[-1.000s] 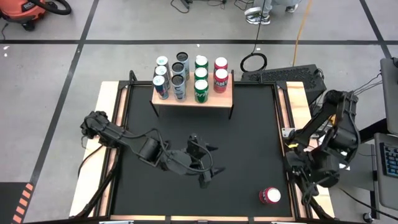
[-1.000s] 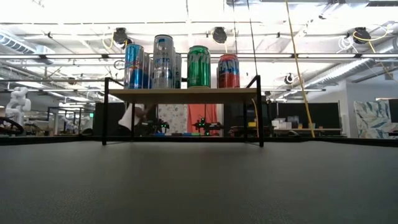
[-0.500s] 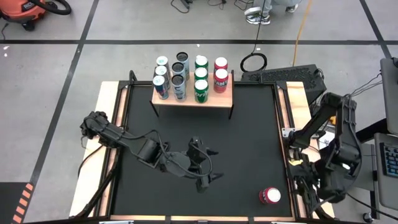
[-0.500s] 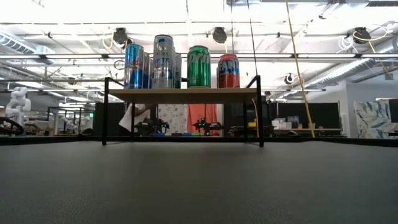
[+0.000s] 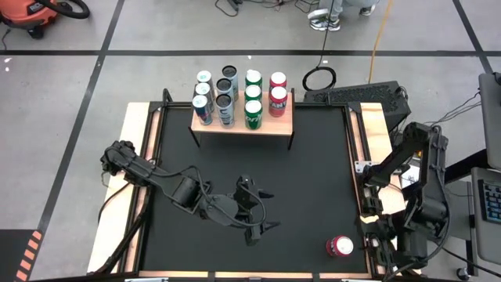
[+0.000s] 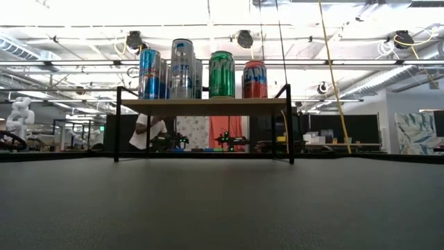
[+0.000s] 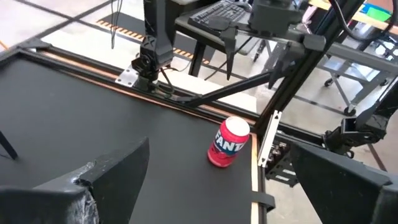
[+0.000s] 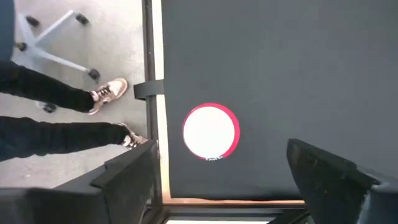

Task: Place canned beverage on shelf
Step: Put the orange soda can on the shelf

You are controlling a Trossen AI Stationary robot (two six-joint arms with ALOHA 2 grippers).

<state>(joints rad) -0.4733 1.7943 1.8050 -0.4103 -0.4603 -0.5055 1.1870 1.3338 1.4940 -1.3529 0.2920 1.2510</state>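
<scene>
Fingers of the right gripper (image 8: 217, 180) have spread open above the red Fanta can (image 5: 340, 247), well apart from the shelf (image 5: 243, 124); a grasp looks imminent. Left gripper (image 5: 258, 211), open, waits beside the can.

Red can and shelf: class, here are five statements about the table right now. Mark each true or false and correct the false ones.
1. The red can stands upright on the black tabletop. True.
2. The red can is on the shelf. False: it stands at the table's near right corner, far from the shelf.
3. The right gripper is clamped on the red can. False: its fingers are spread and it is above the can, not touching.
4. The left gripper is open over the middle of the table, holding nothing. True.
5. The shelf is bare. False: it carries rows of cans.
</scene>
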